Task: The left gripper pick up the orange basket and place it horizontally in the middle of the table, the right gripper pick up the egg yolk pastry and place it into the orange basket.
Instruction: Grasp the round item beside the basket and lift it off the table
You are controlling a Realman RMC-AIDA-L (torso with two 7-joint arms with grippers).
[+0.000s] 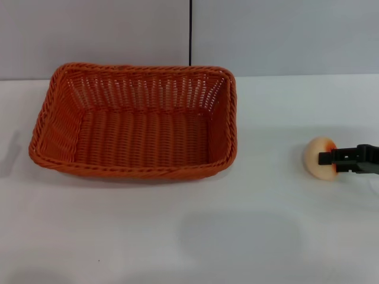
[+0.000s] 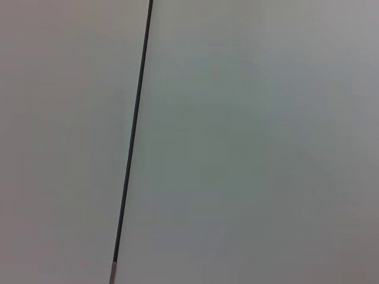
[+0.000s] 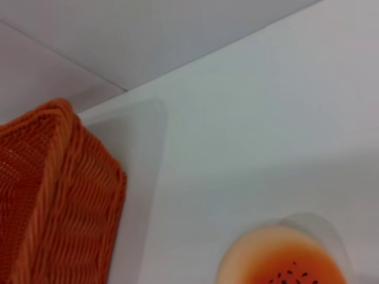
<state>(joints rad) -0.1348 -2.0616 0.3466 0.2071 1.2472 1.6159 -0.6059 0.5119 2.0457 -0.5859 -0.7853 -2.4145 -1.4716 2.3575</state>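
Observation:
The orange basket point(image 1: 134, 121) lies flat on the white table point(image 1: 177, 236), left of centre, with its long side across my view and nothing inside it. One of its corners point(image 3: 53, 195) shows in the right wrist view. The egg yolk pastry point(image 1: 318, 157) is at the table's right side, tipped so that its glazed top faces right; the sesame-specked top point(image 3: 290, 263) shows close in the right wrist view. My right gripper point(image 1: 327, 158) reaches in from the right edge, its black tip lying against the pastry. The left gripper is out of view.
A grey wall with a dark vertical seam point(image 1: 190, 32) stands behind the table. The left wrist view shows only that wall and its seam point(image 2: 133, 136). White tabletop lies between the basket and the pastry.

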